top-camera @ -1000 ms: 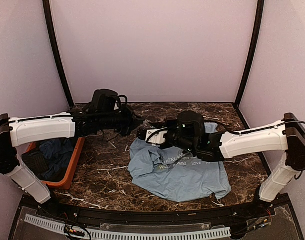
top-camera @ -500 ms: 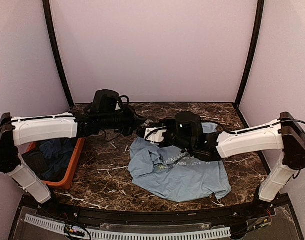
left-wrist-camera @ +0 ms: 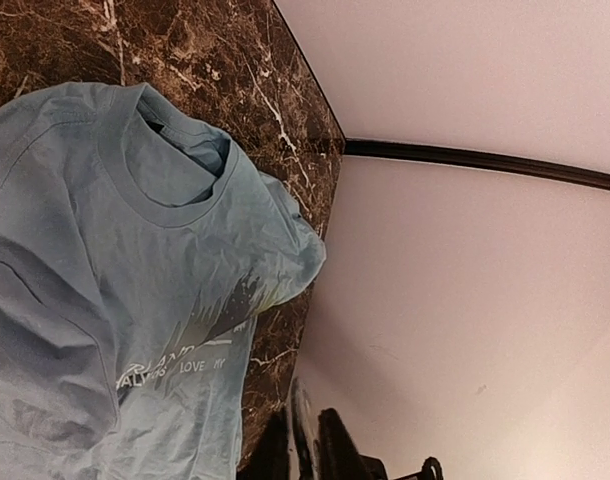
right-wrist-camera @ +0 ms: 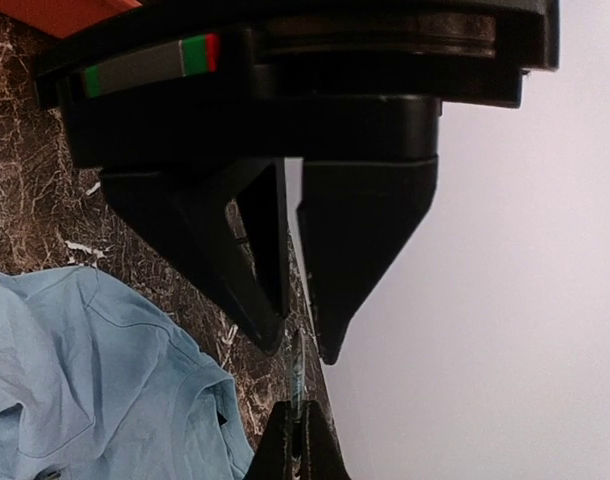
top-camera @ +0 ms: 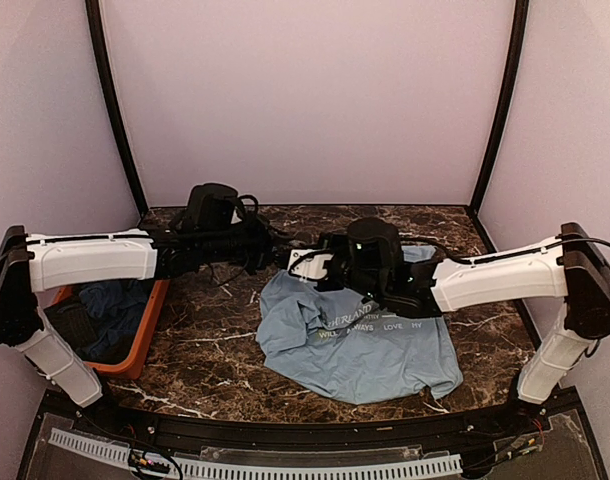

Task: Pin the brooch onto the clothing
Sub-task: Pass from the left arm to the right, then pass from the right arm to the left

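1. The left gripper (right-wrist-camera: 303, 342) and the right gripper (right-wrist-camera: 297, 415) meet tip to tip in the air. In the top view they hang just off the 11 o'clock edge of the T-shirt (top-camera: 365, 350), over the marble table (top-camera: 205, 340). I judge this to be a hand-over, made aloft so that each gripper can reach an edge of the small piece.
2. In the right wrist view a thin pale sliver stands between the two sets of tips. I take it for the brooch (right-wrist-camera: 297, 372) seen edge-on, though it is too slim to be sure.
3. The right fingers are pressed together on the end of the sliver nearest their camera, probably because a firm pinch is needed to carry and press it.
4. The left fingers stand a narrow slit apart and flank the far end. I cannot tell whether they pinch it or stand clear of it.
5. The T-shirt lies chest up and rumpled, its collar toward 12 o'clock and its white lettering below. That leaves the front cloth free for pinning.
6. An orange bin (top-camera: 150, 340) sits at 9 o'clock of the shirt and holds darker blue garments (top-camera: 110, 305), well apart from the work.
7. The brooch is not yet on the cloth, so the lowering and pinning remain.
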Controlling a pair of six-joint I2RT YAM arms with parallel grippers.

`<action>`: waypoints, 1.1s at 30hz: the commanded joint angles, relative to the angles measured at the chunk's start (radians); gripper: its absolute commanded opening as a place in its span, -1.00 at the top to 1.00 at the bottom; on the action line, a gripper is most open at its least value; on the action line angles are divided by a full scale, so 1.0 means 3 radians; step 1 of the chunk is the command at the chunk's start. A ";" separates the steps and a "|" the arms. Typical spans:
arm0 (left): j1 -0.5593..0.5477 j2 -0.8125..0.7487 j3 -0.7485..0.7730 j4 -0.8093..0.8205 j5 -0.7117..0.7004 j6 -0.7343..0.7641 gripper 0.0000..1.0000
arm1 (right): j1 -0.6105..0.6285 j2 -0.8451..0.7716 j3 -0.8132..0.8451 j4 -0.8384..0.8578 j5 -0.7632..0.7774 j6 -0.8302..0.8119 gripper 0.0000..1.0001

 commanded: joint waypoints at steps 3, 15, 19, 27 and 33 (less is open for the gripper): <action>0.0009 -0.0363 -0.0334 0.0206 0.0047 0.0253 0.08 | -0.0076 -0.0427 0.0246 -0.0664 -0.0381 0.0978 1.00; 0.0145 -0.1322 -0.0385 -0.0778 -0.0141 0.2245 -0.98 | -0.0437 -0.1927 -0.0428 -0.0769 -0.1980 0.3799 1.00; 0.0145 -0.1431 -0.0407 -0.0571 0.0233 0.2659 -0.98 | -0.0567 -0.2205 -0.0759 -0.0274 -0.2479 0.4509 1.00; 0.0099 -0.1204 -0.0230 -0.0153 0.1301 0.3065 -0.98 | -0.0577 -0.2273 -0.1277 0.0664 -0.2754 0.5352 1.00; -0.0138 -0.1087 -0.0398 0.0599 0.1694 0.2969 -0.98 | -0.0576 -0.1975 -0.1587 0.1277 -0.2912 0.5682 1.00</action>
